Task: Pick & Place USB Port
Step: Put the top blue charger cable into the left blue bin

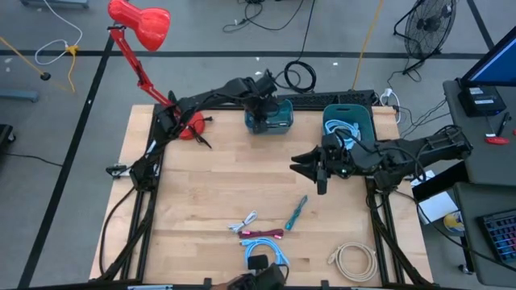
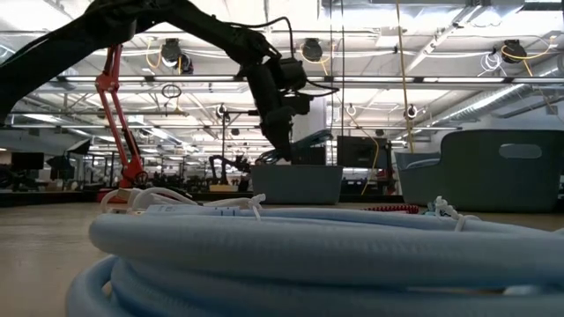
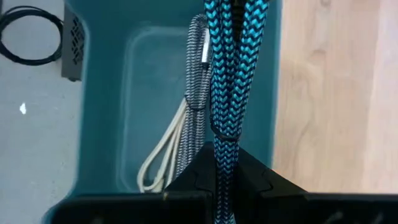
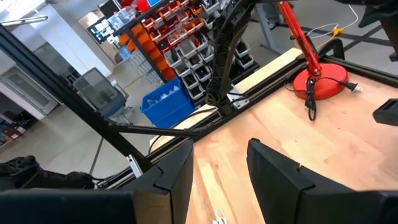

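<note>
The left gripper (image 3: 225,163) is closed on a blue cable (image 3: 227,68) and holds it over the teal bin (image 1: 268,114). The right gripper (image 1: 310,167) hangs open above the table (image 1: 210,185).

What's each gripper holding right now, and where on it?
Left gripper pinches a folded blue-black braided cable near its loop, over the small teal bin. Right gripper is open, empty.
</note>
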